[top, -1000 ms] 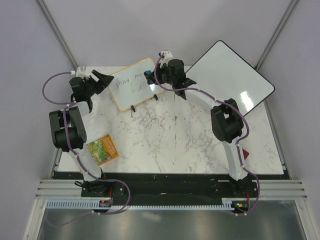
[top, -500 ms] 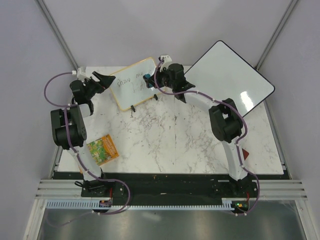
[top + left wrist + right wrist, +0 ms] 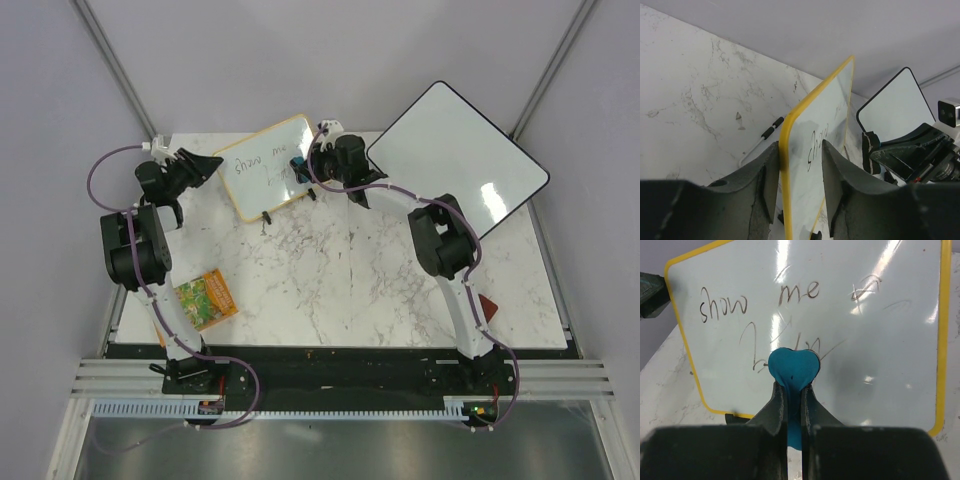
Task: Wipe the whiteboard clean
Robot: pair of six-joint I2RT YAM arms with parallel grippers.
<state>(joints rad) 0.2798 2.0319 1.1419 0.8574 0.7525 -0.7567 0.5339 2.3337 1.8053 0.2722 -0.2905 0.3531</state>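
The right claw [image 3: 793,390] is squeezing a blue eraser [image 3: 793,367] between its closed fingers and pressing the pad flat against the whiteboard [image 3: 840,340] straight ahead of it. Compared with a second ago, this claw is sitting lower on the board's face, having slid down from the top right corner toward the middle. The patch up and to the right of the claw is now showing only faint grey ghost strokes. That suggests the wipe is working but probably needing a second pass there. The words "show me" [image 3: 755,297], up and to the left of the claw, are still standing dark and whole. A lower scrawl is lying partly under the pad, so most of the job appears to be still ahead. The left claw [image 3: 800,165] is closing its fingers around the board's yellow edge, not yet holding it against the push. The board is also looking slightly turned from where it stood a second ago. The board stand's wire leg is resting on the table beyond the left claw, just behind the board.
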